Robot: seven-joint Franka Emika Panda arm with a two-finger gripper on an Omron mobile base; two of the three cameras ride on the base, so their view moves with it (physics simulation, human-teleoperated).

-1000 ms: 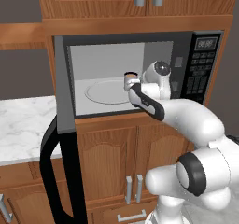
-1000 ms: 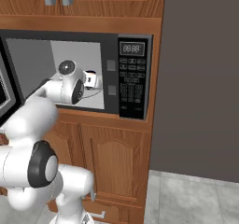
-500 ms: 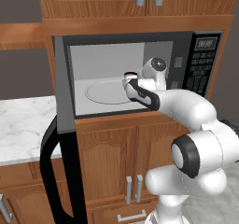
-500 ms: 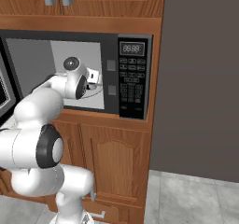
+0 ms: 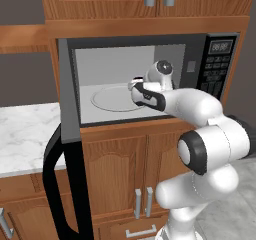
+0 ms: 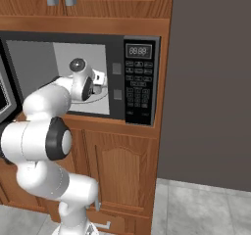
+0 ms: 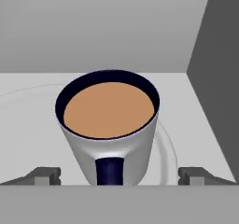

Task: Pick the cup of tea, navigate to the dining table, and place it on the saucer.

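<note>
You're reaching into the open microwave (image 5: 150, 84) with the gripper (image 7: 119, 176) spread wide, one fingertip showing on each side of the cup of tea (image 7: 110, 125), nothing clamped yet. The cup is sitting upright on the glass turntable (image 5: 116, 100), handle facing you, likely why you're straddling it. Right cavity wall (image 7: 214, 78) is sitting near; the left side is giving more room. Door (image 5: 67, 149) is hanging open.

smooth glazed cup of tea (image 7: 109, 134), wood cabinets (image 5: 117, 164)
</note>
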